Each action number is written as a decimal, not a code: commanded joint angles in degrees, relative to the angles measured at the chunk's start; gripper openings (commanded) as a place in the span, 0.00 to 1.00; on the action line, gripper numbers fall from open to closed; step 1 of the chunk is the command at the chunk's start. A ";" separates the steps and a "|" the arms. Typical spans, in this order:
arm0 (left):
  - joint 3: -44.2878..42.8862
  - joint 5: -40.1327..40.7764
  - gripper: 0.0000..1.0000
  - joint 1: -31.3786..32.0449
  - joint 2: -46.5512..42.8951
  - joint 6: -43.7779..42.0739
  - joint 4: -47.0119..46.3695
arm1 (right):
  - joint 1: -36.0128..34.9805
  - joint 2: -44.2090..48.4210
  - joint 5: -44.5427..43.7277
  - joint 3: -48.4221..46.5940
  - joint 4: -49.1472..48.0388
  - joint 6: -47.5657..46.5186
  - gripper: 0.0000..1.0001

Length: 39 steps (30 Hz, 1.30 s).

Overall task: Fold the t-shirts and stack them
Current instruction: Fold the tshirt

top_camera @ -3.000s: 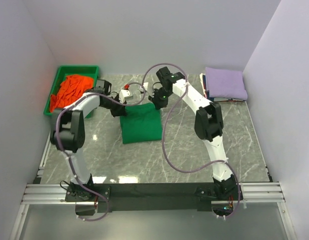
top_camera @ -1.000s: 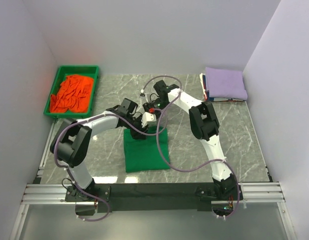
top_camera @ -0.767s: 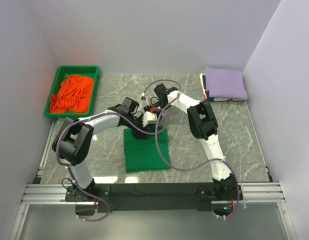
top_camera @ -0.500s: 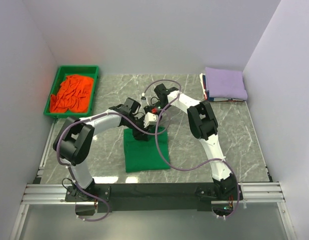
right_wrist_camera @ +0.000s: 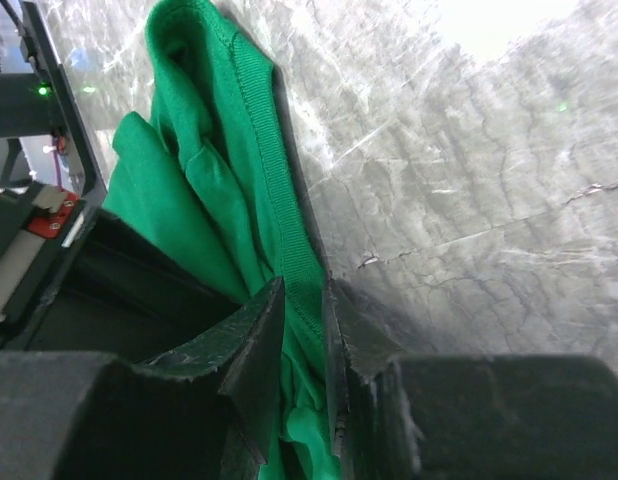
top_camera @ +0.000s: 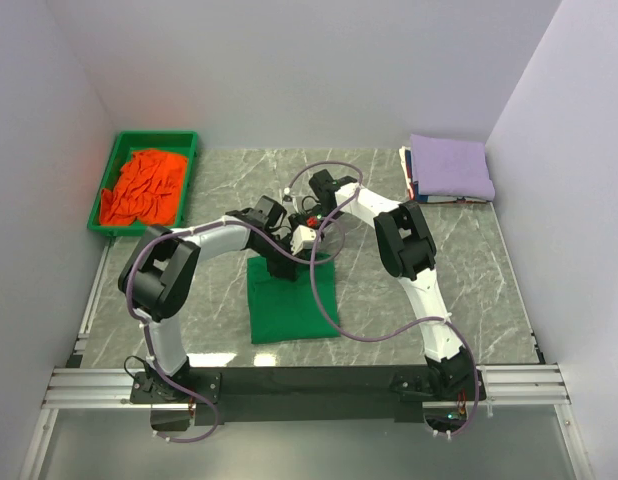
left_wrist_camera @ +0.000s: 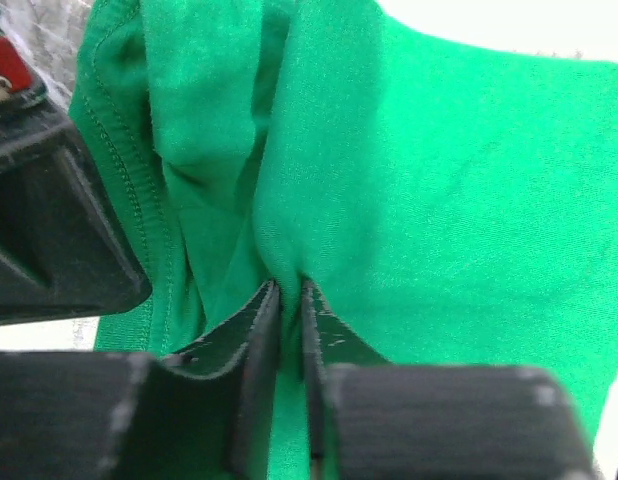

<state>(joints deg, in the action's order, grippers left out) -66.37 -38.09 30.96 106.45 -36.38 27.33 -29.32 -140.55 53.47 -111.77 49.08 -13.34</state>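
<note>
Your left fingers [left_wrist_camera: 254,340] pinch a fold at the far edge of the green t-shirt [top_camera: 289,305]. It lies mid-counter [top_camera: 469,290], long axis running toward you. Just beside them, your right fingers [right_wrist_camera: 251,345] are slightly open around its ribbed edge, and the cloth trails nearward from both claws.

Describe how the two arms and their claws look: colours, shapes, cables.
Both the left arm and right arm have white links with bulky black joints. A thin mauve cable loops loosely along each. The left claw and right claw each have two flat, black, wedge-shaped fingers, slightly scuffed.
</note>
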 commanded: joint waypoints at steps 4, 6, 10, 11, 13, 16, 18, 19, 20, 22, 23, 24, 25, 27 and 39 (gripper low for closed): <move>-3.33 -0.06 0.05 1.12 -7.48 -1.49 4.57 | 0.05 -0.69 -3.81 2.52 0.40 -2.83 0.28; -3.15 0.47 0.01 1.38 -9.59 -2.11 5.98 | 0.14 -0.69 -3.82 2.96 0.14 -2.74 0.28; -2.63 2.13 0.01 1.38 -12.41 -4.05 7.12 | 0.05 -0.86 -3.46 3.04 0.14 -2.74 0.27; -2.80 3.53 0.01 1.47 -12.67 -4.48 7.12 | 0.05 -0.86 -3.46 2.96 0.14 -2.83 0.27; -3.15 4.86 0.01 1.21 -12.94 -4.84 6.25 | 0.05 -0.78 -3.55 3.04 0.23 -2.92 0.27; -4.47 6.53 0.01 0.51 -11.71 -5.81 4.76 | 0.14 -0.86 -3.46 2.96 0.40 -3.00 0.27; -4.73 7.58 0.01 -0.54 -10.40 -6.24 3.70 | 0.23 -0.95 -3.55 2.52 0.66 -3.18 0.27; -4.82 8.02 0.01 -0.90 -9.95 -6.25 1.95 | 0.14 -0.95 -3.55 2.34 0.84 -3.27 0.27; -4.65 8.38 0.01 -1.16 -9.60 -6.07 0.80 | 0.14 -1.13 -3.64 2.17 0.93 -3.35 0.27; -4.47 9.17 0.01 -1.78 -8.55 -5.72 -2.70 | 0.14 -1.39 -3.38 1.99 1.10 -3.44 0.27; -3.69 9.52 0.01 -1.87 -8.28 -5.63 -4.03 | 0.14 -1.39 -3.38 1.82 1.11 -3.36 0.27; -3.25 9.61 0.01 -1.87 -7.41 -6.07 -4.82 | 0.14 -1.48 -3.29 1.64 1.11 -3.27 0.27; -2.89 9.87 0.01 -1.78 -6.88 -6.24 -5.53 | 0.14 -1.57 -3.37 1.38 1.28 -3.18 0.27; -1.84 10.05 0.01 -1.78 -5.56 -6.68 -8.08 | 0.23 -1.74 -3.55 0.76 1.20 -3.01 0.27; 0.19 7.68 0.01 -1.34 -5.91 -8.44 -10.37 | 2.69 -0.78 -5.30 -4.87 -0.47 0.77 0.28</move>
<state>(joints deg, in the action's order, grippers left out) -66.50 -28.75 29.26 102.59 -43.09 19.27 -27.55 -141.03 51.07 -114.43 50.06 -13.28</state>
